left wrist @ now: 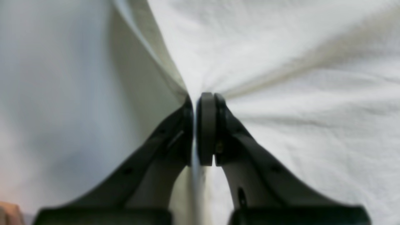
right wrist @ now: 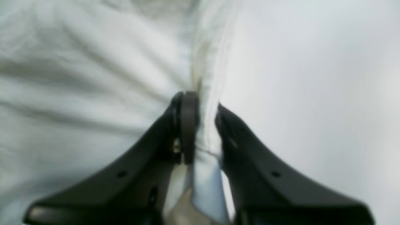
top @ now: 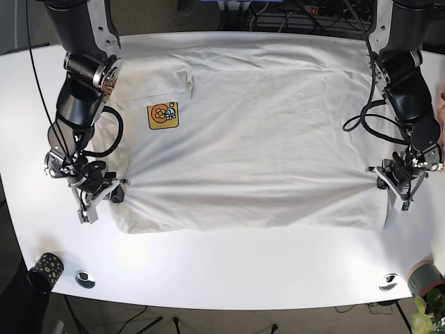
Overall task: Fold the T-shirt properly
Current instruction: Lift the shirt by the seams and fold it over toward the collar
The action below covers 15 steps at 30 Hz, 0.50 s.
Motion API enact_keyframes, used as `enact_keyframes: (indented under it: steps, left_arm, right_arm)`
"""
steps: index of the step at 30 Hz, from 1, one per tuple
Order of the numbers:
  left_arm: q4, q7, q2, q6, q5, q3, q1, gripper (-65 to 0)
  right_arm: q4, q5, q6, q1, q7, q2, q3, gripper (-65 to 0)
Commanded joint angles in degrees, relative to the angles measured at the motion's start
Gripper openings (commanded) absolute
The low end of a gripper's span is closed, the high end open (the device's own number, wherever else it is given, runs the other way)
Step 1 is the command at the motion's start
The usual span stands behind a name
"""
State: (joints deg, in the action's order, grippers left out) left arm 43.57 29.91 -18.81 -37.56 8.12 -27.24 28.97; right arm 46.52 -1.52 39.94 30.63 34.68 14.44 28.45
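Note:
A white T-shirt (top: 250,139) lies spread flat on the white table (top: 229,264), with a yellow and orange logo (top: 163,115) near its left side. In the base view my right gripper (top: 115,186) pinches the shirt's left edge, and up close it (right wrist: 206,125) is shut on a bunched fold of the T-shirt (right wrist: 78,78). At the shirt's right edge my left gripper (top: 379,177) does the same; its wrist view shows it (left wrist: 195,109) shut on the T-shirt (left wrist: 281,78), with creases fanning out from the pinch.
A dark patterned cup (top: 43,270) stands at the table's front left corner. Two round metal fittings (top: 85,279) (top: 388,282) sit near the front edge. A grey pot with a plant (top: 425,285) is at the front right. Cables (top: 292,14) run behind the table.

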Motion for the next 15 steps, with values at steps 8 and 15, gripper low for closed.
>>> enact_keyframes:
  steps: [8, 15]
  left_arm:
    - [4.47, 3.1, -0.93, 0.15, -0.69, 0.21, 11.6, -65.0]
    - [12.74, 9.17, -0.84, 0.15, -0.69, 0.3, 18.37, -65.0]
  right_arm:
    - [6.97, -0.63, 0.06, 8.27, 4.66, 1.61, -2.29, -60.7]
    - [11.02, -0.46, 0.06, 15.74, 8.62, 2.57, -2.47, -60.7]
